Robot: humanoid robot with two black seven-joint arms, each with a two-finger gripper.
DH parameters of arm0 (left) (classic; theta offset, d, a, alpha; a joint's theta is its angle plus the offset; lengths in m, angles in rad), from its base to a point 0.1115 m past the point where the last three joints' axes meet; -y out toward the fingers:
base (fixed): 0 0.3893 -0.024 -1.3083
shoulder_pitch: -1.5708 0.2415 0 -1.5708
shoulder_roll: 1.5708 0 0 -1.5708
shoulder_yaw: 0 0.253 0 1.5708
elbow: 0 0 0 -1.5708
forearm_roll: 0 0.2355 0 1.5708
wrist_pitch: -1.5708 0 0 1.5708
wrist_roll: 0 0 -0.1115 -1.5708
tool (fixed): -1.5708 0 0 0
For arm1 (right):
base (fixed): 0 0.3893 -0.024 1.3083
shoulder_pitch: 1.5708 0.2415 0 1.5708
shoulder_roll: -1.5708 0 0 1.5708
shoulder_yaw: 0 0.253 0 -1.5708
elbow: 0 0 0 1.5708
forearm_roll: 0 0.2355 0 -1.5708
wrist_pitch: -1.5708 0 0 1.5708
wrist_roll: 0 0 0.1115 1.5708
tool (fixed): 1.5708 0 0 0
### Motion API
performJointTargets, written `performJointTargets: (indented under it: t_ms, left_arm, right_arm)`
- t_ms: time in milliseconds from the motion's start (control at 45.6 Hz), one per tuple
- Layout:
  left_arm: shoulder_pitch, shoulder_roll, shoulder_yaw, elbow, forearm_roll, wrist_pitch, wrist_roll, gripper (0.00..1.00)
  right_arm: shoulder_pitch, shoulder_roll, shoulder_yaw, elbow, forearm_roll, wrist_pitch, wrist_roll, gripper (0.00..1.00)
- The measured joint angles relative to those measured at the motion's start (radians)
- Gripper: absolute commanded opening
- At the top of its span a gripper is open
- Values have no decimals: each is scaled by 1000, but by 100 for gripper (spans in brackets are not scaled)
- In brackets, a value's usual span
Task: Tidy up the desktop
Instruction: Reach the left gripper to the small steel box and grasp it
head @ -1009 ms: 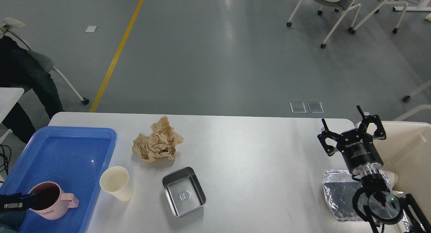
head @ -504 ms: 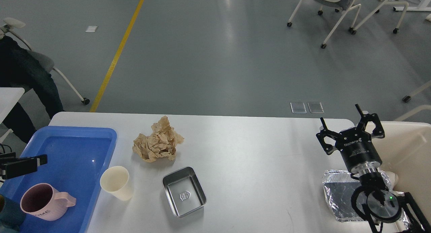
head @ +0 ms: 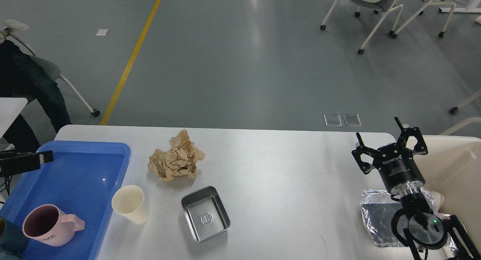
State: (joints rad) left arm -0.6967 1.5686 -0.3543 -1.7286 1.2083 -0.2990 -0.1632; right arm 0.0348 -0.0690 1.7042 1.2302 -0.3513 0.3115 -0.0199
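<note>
Across the lower frame spreads the counter (head: 285,177); near its right edge the right tool (head: 389,141) hovers spread wide and empty, while the left tool (head: 28,160) at its left edge is unreadable.

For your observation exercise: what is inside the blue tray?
A pink mug stands upright in the blue tray's near left corner, handle pointing right. The rest of the tray floor shows bare. A dark object at the frame's lower left edge hides that corner.
</note>
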Motion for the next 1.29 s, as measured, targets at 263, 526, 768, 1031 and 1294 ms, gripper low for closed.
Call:
performJointTargets:
  t_ms: [263,526,768,1031,1294]
  left_arm:
    - [-108,-363,7,149,28,-105,164,96]
    - [-175,-713,17,331,189,-228,183,96]
    - [-209,-872,100,347,413,-272,174,96]
    - [-257,-989,246,414,508,-273,174,96]
    - [-259,-1103,311,533,538,-256,173,92]
  right_arm:
    - [-1,-1,0,0,0,0,0,100]
    - [-3,-5,9,0,0,0,0,100]
    - [-3,-6,16,0,0,0,1,100]
    - [-7,-9,29,0,0,0,1,100]
    - [-17,-17,48,2,0,2,1,100]
